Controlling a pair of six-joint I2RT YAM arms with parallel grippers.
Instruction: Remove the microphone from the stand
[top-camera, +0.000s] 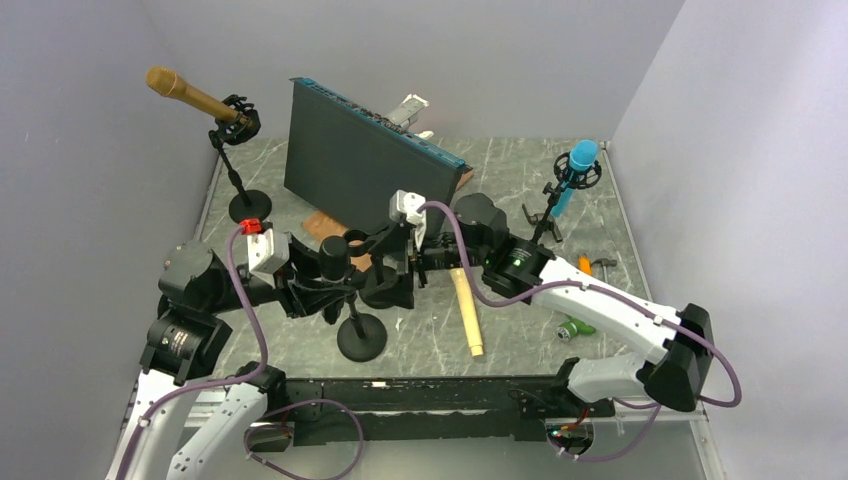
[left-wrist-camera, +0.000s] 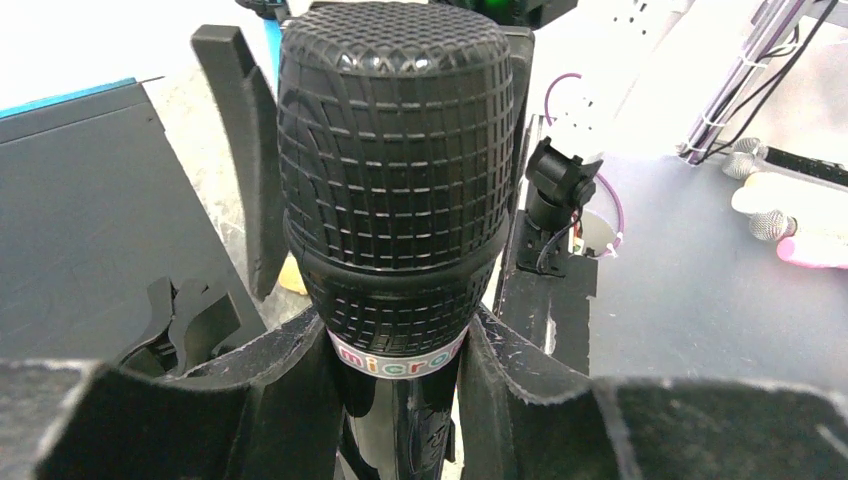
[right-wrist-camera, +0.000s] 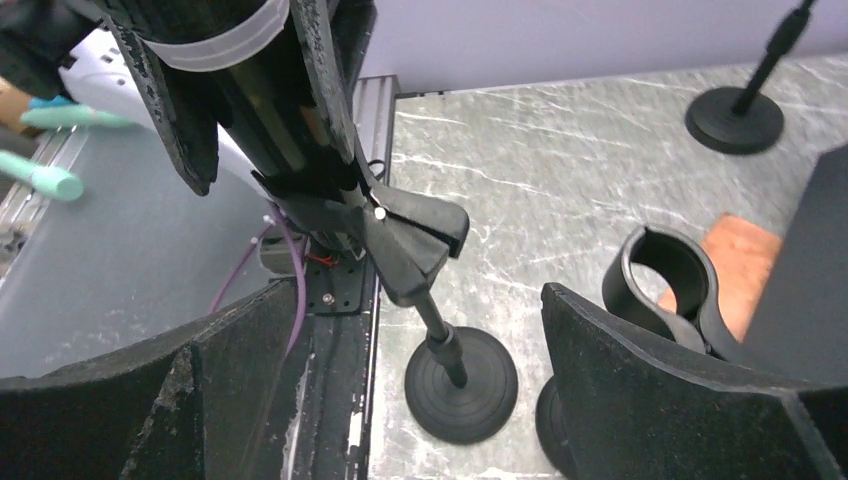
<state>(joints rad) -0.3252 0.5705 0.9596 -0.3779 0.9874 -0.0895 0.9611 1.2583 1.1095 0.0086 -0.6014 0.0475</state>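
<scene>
A black microphone (top-camera: 333, 262) with a mesh head (left-wrist-camera: 395, 170) and a white band stands on a small black stand (top-camera: 362, 337) near the table's front. My left gripper (left-wrist-camera: 400, 400) is shut on the microphone's handle just below the head. In the right wrist view the handle (right-wrist-camera: 270, 90) runs down into the stand's clip (right-wrist-camera: 400, 235) above the round base (right-wrist-camera: 460, 385). My right gripper (right-wrist-camera: 440, 380) is open, with its fingers still short of the stand and not touching it.
A gold microphone (top-camera: 190, 95) on a stand is at the back left and a blue one (top-camera: 575, 170) at the back right. A dark box (top-camera: 370, 160) stands behind. An empty clip stand (right-wrist-camera: 665, 275), a wooden stick (top-camera: 467, 310) and a green item (top-camera: 575, 328) lie nearby.
</scene>
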